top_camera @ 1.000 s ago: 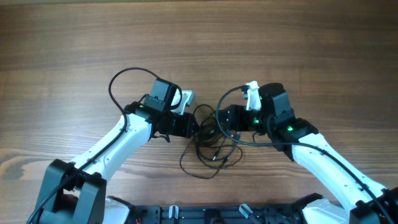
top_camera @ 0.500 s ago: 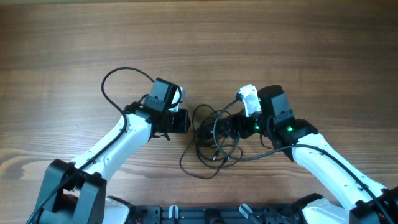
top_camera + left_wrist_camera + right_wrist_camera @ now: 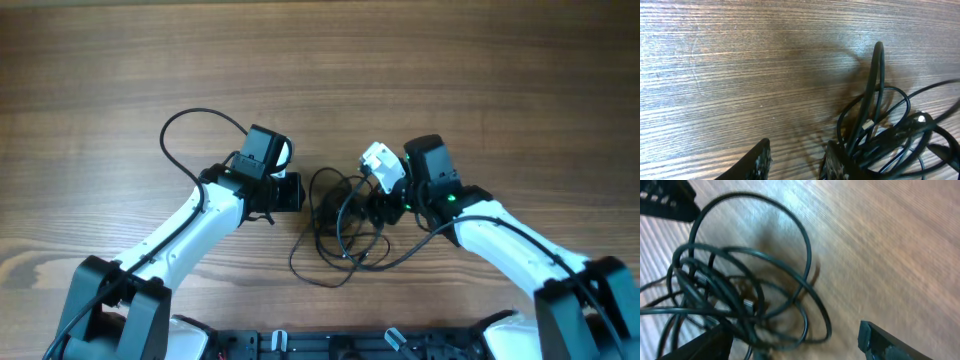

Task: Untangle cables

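While both hands stand spread and hold nothing, the right hand (image 3: 794, 329) sits over the edge of the cables (image 3: 335, 228), with loops lying between its fingers. The left hand (image 3: 799, 148) waits just beside them, not touching. The tangle lies on the counter (image 3: 480, 80) between the two hands, and its long axis runs from the far side toward the robot.

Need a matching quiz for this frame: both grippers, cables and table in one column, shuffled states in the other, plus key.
Things:
1. left gripper
2. right gripper
3. cables
4. table

States:
A. brown wood grain
B. open, cable loops showing between its fingers
C. black tangle lying between the two arms
D. open, only bare wood between its fingers

Pairs: 1-D, 2-B, 3-C, 4-A
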{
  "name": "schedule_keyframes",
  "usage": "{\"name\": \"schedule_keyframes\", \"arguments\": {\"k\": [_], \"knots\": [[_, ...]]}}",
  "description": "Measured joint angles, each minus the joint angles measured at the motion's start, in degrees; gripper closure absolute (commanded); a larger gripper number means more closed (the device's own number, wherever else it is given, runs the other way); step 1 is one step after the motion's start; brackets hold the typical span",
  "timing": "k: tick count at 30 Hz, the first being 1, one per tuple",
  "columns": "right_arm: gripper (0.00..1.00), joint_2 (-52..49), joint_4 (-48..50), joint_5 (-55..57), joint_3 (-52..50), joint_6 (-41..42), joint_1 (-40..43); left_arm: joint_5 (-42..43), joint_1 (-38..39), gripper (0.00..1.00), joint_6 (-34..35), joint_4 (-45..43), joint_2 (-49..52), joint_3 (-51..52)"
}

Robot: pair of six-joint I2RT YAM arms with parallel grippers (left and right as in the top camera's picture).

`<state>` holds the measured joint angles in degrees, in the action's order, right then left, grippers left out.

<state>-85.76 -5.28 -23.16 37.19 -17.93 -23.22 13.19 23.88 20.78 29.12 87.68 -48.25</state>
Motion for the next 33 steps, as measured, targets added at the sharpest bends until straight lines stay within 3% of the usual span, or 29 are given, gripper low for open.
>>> {"name": "schedule_keyframes", "arguments": {"k": [10,20,33], "knots": [[0.38,-4.0,12.28,-7.34,-0.04,4.28,0.02,-0.09,0.0,0.63,0.17,0.0,0.0,0.0],[0.28,-4.61,11.34,-10.97,-0.04,6.73,0.0,-0.02,0.0,0.63,0.2,0.0,0.0,0.0],[0.25,-8.59,16.06,-10.91,-0.04,-0.28,0.0,0.0,0.0,0.63,0.5,0.0,0.0,0.0]]}}
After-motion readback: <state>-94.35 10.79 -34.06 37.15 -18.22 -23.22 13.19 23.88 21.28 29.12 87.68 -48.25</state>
